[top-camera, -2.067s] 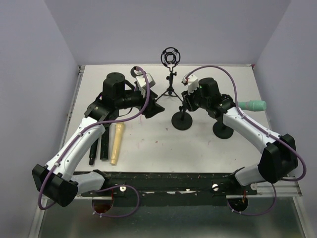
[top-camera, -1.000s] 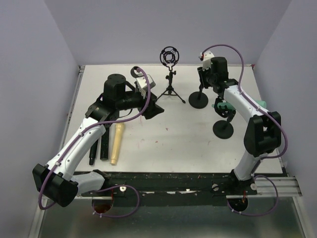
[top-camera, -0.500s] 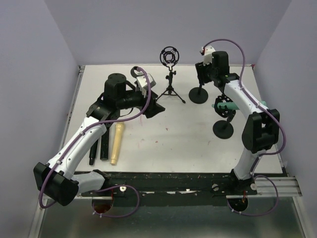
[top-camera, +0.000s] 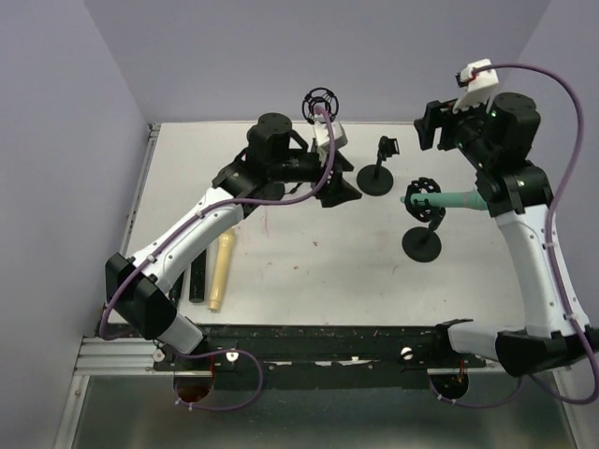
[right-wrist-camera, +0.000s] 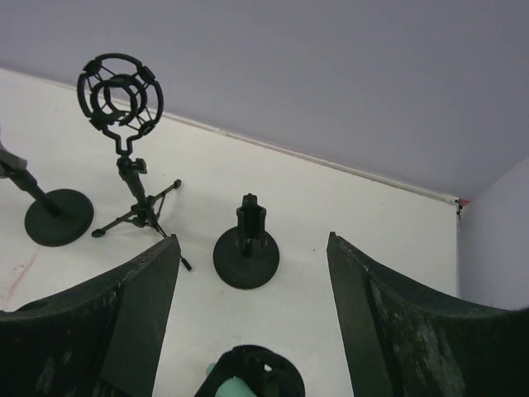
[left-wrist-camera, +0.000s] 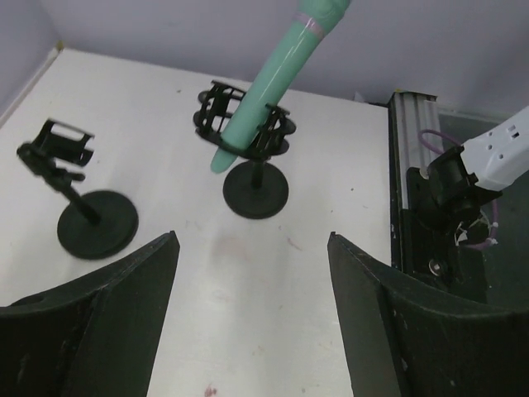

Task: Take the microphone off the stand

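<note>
The teal microphone (top-camera: 456, 199) lies tilted in the ring of a black round-base stand (top-camera: 421, 245) at the right of the table. In the left wrist view the microphone (left-wrist-camera: 273, 74) leans up to the right through that stand (left-wrist-camera: 254, 188). My left gripper (top-camera: 343, 192) hovers left of it, open and empty, with its jaws (left-wrist-camera: 250, 240) wide apart. My right gripper (top-camera: 436, 126) is raised behind the stand, also open and empty (right-wrist-camera: 252, 240). Only the microphone's tip (right-wrist-camera: 234, 388) shows at the bottom of the right wrist view.
A black clamp stand (top-camera: 377, 174) sits just behind the microphone stand. A tripod with an empty shock mount (top-camera: 321, 103) stands at the back, partly behind my left arm. A cream microphone (top-camera: 221, 271) and black microphones (top-camera: 198, 281) lie front left. A metal rail (left-wrist-camera: 411, 182) edges the table.
My right gripper opened, let go of the clamp stand at the back and rose up to the right. My left arm swung right, toward the teal microphone.
</note>
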`<state>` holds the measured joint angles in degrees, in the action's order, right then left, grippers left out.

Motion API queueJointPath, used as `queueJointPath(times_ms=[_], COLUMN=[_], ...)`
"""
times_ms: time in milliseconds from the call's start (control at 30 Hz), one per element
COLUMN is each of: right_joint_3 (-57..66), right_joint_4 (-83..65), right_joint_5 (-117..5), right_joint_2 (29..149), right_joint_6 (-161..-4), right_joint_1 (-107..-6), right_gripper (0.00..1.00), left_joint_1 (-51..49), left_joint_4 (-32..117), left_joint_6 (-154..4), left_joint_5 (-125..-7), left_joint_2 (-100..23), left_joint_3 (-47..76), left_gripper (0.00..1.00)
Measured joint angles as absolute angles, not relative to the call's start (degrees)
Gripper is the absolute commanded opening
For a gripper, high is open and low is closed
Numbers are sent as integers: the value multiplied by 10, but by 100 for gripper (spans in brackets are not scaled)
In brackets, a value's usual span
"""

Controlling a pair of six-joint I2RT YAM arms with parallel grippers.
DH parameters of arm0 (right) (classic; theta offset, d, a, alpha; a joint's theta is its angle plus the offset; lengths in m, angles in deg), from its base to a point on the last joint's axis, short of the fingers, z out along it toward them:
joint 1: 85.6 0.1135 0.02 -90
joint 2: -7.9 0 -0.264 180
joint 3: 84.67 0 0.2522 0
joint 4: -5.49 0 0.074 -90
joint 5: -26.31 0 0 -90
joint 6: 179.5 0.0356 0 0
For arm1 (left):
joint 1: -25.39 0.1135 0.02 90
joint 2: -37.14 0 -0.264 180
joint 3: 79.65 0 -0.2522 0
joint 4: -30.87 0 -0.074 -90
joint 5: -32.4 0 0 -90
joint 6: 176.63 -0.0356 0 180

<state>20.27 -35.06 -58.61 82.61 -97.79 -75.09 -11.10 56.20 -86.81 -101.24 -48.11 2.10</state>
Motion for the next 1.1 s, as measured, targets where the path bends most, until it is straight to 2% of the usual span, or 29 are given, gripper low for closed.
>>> queueJointPath(times_ms=[233, 600, 833, 1100], right_joint_3=[204, 236, 222, 221], right_joint_4=[-423, -568, -590, -581], right_joint_5=[-597, -607, -622, -615], right_joint_2=[707, 701, 677, 684], right_joint_6=[-936, -835, -816, -798], right_joint_1=[-808, -954, -966, -970], right_gripper=[85, 88, 88, 88], left_joint_1=[-174, -259, -314, -350], left_joint_4=[514, 454, 387, 370], left_joint_6=[-885, -919, -991, -1067], left_joint_5=[-1024, -1000, -929, -852], left_joint_2=[-557, -610, -649, -696], left_joint_3=[-54, -86, -111, -115], left_gripper=[80, 81, 81, 76])
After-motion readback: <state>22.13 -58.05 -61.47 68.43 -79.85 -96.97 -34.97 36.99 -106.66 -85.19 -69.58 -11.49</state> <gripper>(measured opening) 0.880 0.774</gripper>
